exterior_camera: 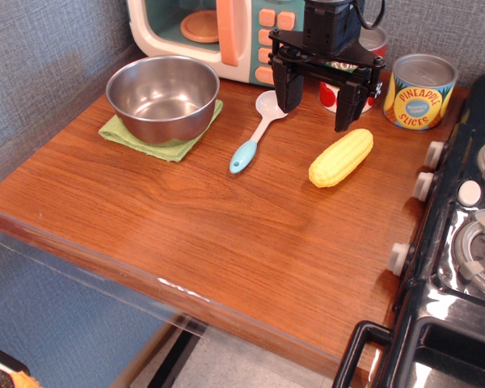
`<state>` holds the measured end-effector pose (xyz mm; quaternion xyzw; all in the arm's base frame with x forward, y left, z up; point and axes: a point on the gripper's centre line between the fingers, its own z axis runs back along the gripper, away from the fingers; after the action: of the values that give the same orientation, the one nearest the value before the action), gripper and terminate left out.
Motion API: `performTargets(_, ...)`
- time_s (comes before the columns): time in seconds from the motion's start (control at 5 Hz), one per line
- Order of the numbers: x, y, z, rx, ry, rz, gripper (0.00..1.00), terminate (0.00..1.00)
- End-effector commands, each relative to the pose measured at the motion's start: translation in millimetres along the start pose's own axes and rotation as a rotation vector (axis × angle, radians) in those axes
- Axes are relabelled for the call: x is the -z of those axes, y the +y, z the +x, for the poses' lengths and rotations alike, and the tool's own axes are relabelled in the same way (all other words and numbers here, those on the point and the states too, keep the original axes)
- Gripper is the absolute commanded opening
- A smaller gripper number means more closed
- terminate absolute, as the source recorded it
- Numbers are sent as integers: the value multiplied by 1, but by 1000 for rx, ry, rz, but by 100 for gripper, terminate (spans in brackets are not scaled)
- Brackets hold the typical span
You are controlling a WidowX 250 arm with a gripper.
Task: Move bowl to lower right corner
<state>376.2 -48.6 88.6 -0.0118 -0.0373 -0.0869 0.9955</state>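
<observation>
The shiny steel bowl stands upright at the back left of the wooden table, on a green cloth. My black gripper hangs open and empty at the back middle, well to the right of the bowl, above the white-and-blue spoon's bowl end and a yellow corn cob. The lower right corner of the tabletop is bare wood, next to the toy stove.
A toy microwave stands at the back. A pineapple slices can and a red-and-white can behind the gripper stand at the back right. A black toy stove with knobs borders the right edge.
</observation>
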Motion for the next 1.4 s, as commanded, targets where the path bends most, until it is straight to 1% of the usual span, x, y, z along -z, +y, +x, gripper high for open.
performTargets(0.0,0,0,0,0,0,0,100,0)
performTargets(0.2,-9,22,8,-55,-30,-9,100,0)
performTargets(0.4,-40,63,13,-152,-134,12,100,0)
performTargets(0.6,-57,110,-2,-252,-170,54,100,0)
performTargets(0.8,-37,130,-6,-321,-94,65,100,0)
performTargets(1.0,-12,128,-1,-320,-23,46,100,0)
performTargets(1.2,6,119,1,-312,15,22,100,0)
